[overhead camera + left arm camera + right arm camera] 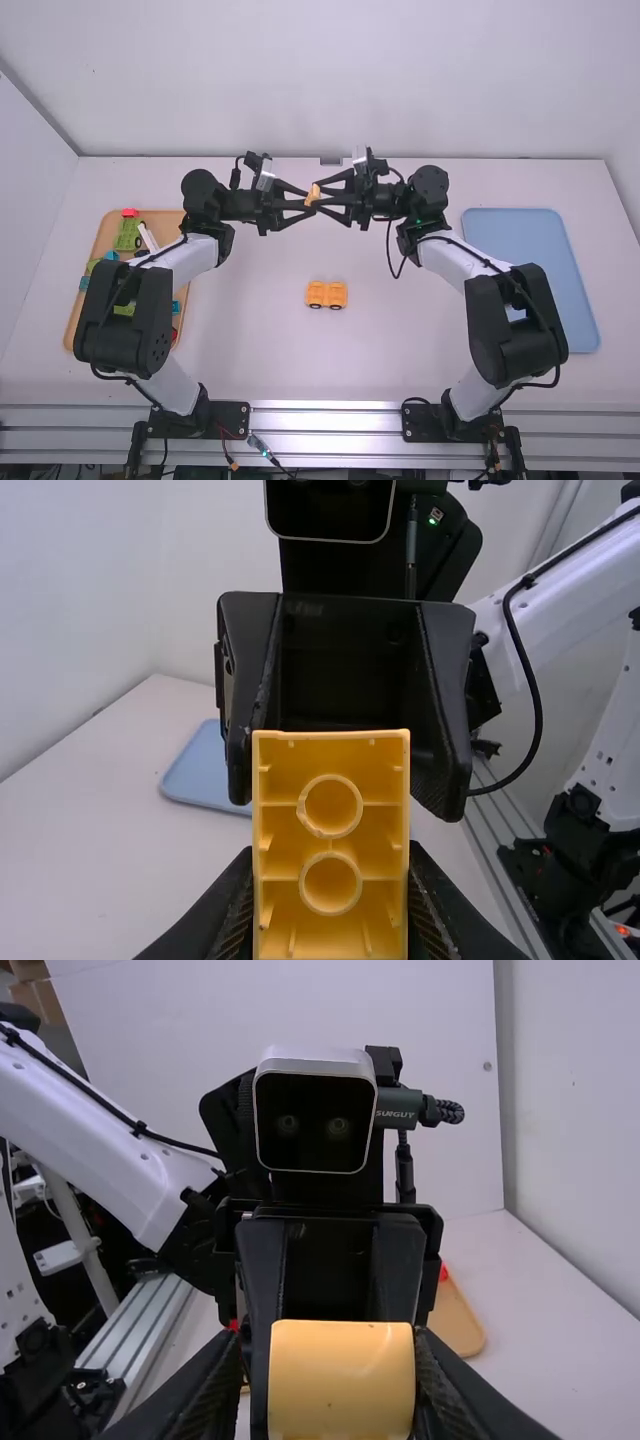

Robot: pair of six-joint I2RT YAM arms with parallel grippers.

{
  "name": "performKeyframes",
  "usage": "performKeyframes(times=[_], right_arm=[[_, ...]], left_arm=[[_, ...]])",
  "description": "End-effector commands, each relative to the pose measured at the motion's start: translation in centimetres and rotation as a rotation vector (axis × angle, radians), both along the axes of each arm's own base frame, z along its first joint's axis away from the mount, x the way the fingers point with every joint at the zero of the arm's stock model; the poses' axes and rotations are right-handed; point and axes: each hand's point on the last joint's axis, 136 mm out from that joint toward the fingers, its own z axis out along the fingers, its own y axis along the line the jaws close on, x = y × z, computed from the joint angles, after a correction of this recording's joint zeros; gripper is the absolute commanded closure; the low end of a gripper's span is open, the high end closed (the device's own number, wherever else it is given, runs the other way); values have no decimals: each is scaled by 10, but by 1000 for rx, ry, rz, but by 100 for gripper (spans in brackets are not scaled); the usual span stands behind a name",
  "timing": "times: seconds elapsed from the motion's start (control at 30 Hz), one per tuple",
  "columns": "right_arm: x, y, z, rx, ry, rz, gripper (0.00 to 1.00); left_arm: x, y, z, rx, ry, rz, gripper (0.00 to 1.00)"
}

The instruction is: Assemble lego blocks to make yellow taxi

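We find the yellow block (378, 845), beyond the wheeled pieces (326, 294), clamped by left gripper (308, 199) as right gripper (320, 194) closes on it, hollow underside facing the left.

White links, black joints, black cables.

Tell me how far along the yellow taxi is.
The wheeled yellow base on the table looks assembled. A yellow block is in hand, gripped by the left claw as the right claw closes on it. What's left is probably fitting it, since it's apart from the base.
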Motion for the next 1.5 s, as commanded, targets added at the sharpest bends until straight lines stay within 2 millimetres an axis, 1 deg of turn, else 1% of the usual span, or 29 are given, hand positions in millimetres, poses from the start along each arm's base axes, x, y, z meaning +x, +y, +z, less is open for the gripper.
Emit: performKeyframes(times=[0.0, 0.07, 0.17, 0.3, 0.37, 0.4, 0.47, 0.5, 0.57, 0.6, 0.67, 0.7, 0.73, 0.77, 0.8, 0.83, 0.9, 0.97, 1.0, 1.03, 1.07, 1.13, 1.17, 1.2, 1.23, 1.27, 1.37, 1.43, 1.47], right_arm=[[-1, 6, 5, 4, -18, 20, 56], [-1, 5, 5, 4, -17, 17, 57], [1, 3, 5, 4, -17, 12, 67], [1, 3, 5, 4, -17, 12, 72], [1, 3, 5, 4, -16, 12, 76], [1, 3, 5, 4, -13, 11, 80], [1, 3, 5, 5, -13, 9, 84], [1, 3, 5, 5, -14, 9, 85], [2, 2, 5, 5, -18, 7, 86], [5, -1, 5, 5, -16, -4, 89], [11, -8, 4, 0, -2, -24, 89], [18, -14, 0, -6, 22, -51, 91], [31, -21, -3, -7, 57, -108, 92], [45, -29, -9, -16, 81, -174, 92], [53, -33, -14, -25, 99, -215, 92], [68, -42, -23, -46, 128, -299, 93], [83, -53, -36, -88, 166, -402, 93], [91, -65, -50, -156, 204, -500, 93], [95, -74, -61, -228, 228, -575, 93], [96, -75, -62, -238, 231, -585, 93], [98, -83, -69, -298, 245, -636, 94], [95, -95, -81, -452, 275, -728, 96], [94, -97, -83, -475, 278, -740, 96], [88, -103, -90, -572, 296, -781, 98], [82, -106, -94, -649, 308, -805, 98], [78, -109, -96, -690, 315, -816, 98], [54, -118, -119, -925, 363, -836, 98], [40, -119, -132, -1041, 356, -810, 96], [27, -120, -144, -1137, 342, -767, 94]], left_arm=[[-1, -3, 7, 0, -30, -17, 98], [-1, -3, 7, 0, -30, -17, 98], [-1, -3, 7, 0, -29, -17, 98], [-1, -3, 7, 0, -27, -18, 97], [-1, -3, 7, 0, -23, -17, 71], [-1, -3, 7, 0, -23, -17, 39], [-1, -3, 7, 0, -22, -17, 3], [-1, -3, 7, 0, -23, -17, 1], [-1, -3, 7, 0, -21, -16, 1], [1, -1, 7, 0, -17, -11, 1], [3, 3, 5, 2, 2, -1, 1], [5, 6, 3, 4, 15, 7, 1], [9, 11, 0, 7, 45, 23, 1], [13, 16, -4, 11, 60, 37, 1], [15, 20, -7, 13, 74, 49, 1], [20, 27, -12, 19, 93, 70, 1], [24, 35, -20, 28, 115, 94, 1], [30, 41, -31, 41, 131, 127, 1], [42, 44, -43, 57, 187, 207, 1], [44, 45, -45, 60, 194, 221, 1], [57, 48, -59, 89, 242, 312, 1], [79, 57, -86, 170, 314, 491, 1], [80, 58, -88, 177, 320, 505, 1], [93, 68, -102, 233, 363, 619, 1], [99, 75, -109, 267, 382, 681, 1], [104, 81, -113, 295, 395, 729, 1], [119, 109, -122, 385, 459, 895, 1], [123, 118, -122, 422, 477, 941, 1], [123, 121, -122, 466, 468, 952, 1]])
